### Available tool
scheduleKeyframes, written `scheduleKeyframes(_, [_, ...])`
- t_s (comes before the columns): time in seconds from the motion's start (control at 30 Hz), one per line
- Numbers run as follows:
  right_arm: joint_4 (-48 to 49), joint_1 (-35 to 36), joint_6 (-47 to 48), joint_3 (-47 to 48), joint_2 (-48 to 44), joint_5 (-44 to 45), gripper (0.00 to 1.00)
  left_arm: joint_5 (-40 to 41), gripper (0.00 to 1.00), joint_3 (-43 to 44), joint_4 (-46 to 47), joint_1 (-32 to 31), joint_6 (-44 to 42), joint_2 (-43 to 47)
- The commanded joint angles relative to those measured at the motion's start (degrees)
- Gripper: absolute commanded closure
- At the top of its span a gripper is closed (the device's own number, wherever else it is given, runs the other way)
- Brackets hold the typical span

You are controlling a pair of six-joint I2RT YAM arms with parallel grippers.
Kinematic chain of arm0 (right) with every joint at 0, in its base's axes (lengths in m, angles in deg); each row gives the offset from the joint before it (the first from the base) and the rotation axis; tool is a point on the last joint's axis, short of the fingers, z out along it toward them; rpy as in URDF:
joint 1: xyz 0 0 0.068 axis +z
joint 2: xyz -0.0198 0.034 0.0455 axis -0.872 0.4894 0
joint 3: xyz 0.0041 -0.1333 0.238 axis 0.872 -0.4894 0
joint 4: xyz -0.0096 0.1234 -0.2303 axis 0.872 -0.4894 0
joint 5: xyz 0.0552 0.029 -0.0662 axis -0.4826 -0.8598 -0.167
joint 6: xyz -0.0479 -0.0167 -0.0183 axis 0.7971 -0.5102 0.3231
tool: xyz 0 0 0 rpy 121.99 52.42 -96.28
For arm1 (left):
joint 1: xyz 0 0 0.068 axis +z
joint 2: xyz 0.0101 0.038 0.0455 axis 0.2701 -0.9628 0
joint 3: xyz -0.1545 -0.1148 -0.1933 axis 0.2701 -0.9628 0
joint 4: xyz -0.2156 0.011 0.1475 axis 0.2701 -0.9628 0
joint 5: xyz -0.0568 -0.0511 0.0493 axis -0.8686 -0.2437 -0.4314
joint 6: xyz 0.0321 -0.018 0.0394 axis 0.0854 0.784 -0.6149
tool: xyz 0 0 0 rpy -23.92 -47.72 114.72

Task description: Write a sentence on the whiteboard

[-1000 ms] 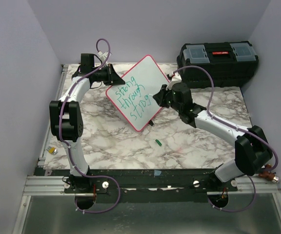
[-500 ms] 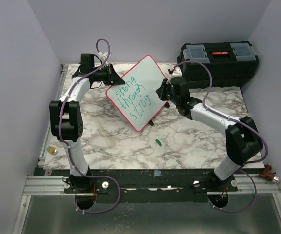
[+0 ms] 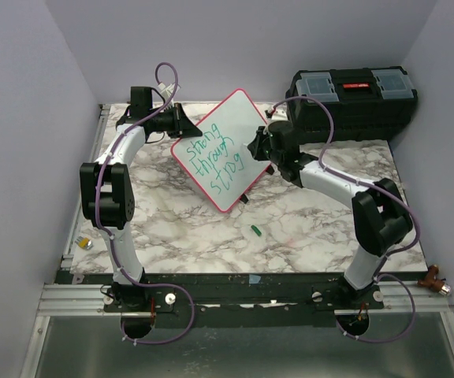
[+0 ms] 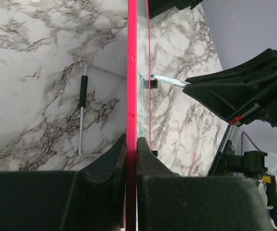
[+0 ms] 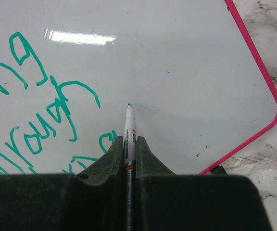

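The whiteboard (image 3: 228, 130), white with a pink-red frame, stands tilted on one corner at the table's back middle. My left gripper (image 3: 181, 126) is shut on its left frame edge; the left wrist view shows the frame (image 4: 132, 72) edge-on between the jaws of that gripper (image 4: 131, 139). The sentence (image 3: 215, 160) is green, in three lines, roughly "strong through strug". My right gripper (image 3: 257, 146) is shut on a white marker (image 5: 129, 130). Its tip touches the board (image 5: 191, 72) to the right of the green writing (image 5: 42, 110).
A black toolbox (image 3: 351, 98) stands at the back right. A green marker cap (image 3: 254, 231) lies on the marble table in front of the board. A small object (image 3: 86, 243) sits at the left edge. The board's wire stand (image 4: 82, 110) rests behind it.
My right gripper has moved up and left along the board with the marker, and its elbow has swung back. The board, the writing and my left arm have not moved.
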Motion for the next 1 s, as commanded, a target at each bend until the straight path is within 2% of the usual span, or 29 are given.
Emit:
scheduleKeyframes(0.0, [-0.4, -0.3, 0.2, 2.2, 1.6, -0.9, 0.99, 1.3, 1.00, -0.1, 1.3, -0.7, -4.8, 0.8])
scheduleKeyframes(0.6, [0.6, -0.3, 0.1, -0.3, 2.1, -9.6, 0.99, 1.3, 1.00, 0.1, 1.3, -0.7, -4.8, 0.6])
scheduleKeyframes(0.97, [0.5, -0.3, -0.3, -4.6, 0.4, -9.5, 0.99, 1.2, 1.00, -0.2, 1.3, -0.6, -4.8, 0.9])
